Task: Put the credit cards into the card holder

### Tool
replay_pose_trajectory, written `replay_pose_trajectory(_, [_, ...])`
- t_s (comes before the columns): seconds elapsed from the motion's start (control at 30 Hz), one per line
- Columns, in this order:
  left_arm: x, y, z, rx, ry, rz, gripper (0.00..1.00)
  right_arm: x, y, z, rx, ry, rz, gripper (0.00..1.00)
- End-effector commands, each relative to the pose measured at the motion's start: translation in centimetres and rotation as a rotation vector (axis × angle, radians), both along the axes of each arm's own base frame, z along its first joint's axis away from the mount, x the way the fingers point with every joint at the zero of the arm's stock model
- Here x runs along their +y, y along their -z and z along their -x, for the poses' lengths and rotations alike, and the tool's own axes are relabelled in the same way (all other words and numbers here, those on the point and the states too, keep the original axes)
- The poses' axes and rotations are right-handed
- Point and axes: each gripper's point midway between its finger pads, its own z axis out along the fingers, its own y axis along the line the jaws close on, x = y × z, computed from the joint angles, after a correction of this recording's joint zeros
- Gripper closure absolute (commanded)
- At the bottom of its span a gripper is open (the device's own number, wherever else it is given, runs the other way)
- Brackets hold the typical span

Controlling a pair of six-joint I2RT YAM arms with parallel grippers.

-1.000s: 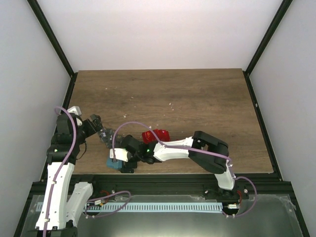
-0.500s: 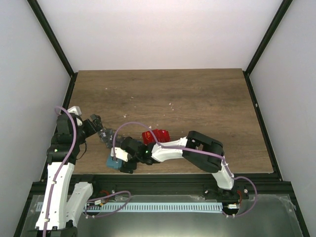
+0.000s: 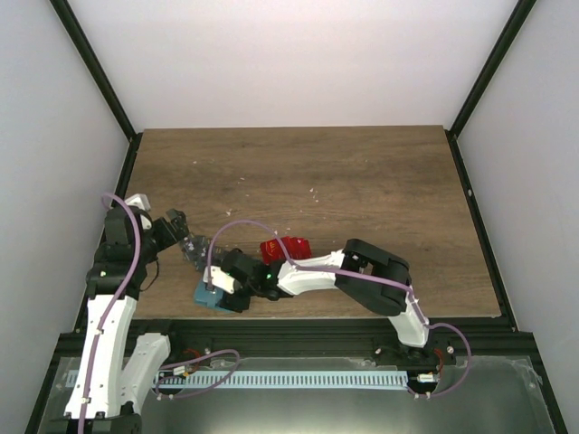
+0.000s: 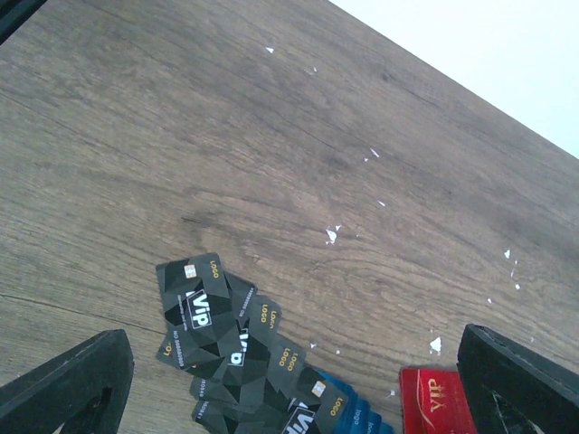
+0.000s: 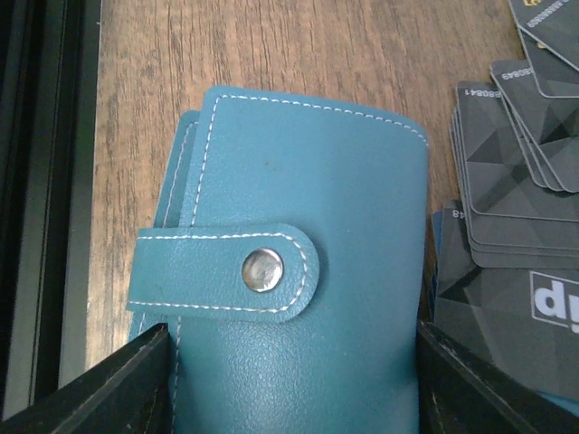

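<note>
Right wrist view: teal card holder [image 5: 308, 163], snapped shut, lies flat on the tabletop [image 5: 271, 45], near its 7 o'clock edge. Dark cards [image 5: 516, 163] fan at its 3 o'clock. Right fingers [image 5: 90, 398] spread wide, flanking the holder; left fingers [image 4: 63, 384] gape, empty.

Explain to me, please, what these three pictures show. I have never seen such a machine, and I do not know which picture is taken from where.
Two robot arms are bolted at the near edge of a wooden table. The wide picture looks down from above; each of the other two comes from a camera on one wrist. The left gripper is open and holds nothing; before it lie dark cards, blue cards and red cards. The right gripper has one finger at each side of the closed teal card holder; whether it squeezes it, I cannot tell.
</note>
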Motion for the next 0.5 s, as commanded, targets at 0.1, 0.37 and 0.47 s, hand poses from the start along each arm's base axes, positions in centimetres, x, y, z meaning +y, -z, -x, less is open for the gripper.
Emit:
replay_pose_trajectory(0.1, [-0.3, -1.0, -0.5, -0.019, 0.01, 0.01, 0.0, 0.0, -8.7, -0.8, -0.006, 0.085, -0.19, 0.3])
replay_pose_trajectory(0.37, [-4.8, -3.4, -1.5, -0.061, 0.209, 0.188, 0.01, -4.9, -15.0, -4.9, -0.029, 0.373, -0.35, 0.3])
replay_pose_trajectory(0.47, [-7.6, -3.6, -2.2, -0.054, 0.289, 0.252, 0.03, -8.4, -15.7, -7.5, -0.059, 0.562, -0.367, 0.29])
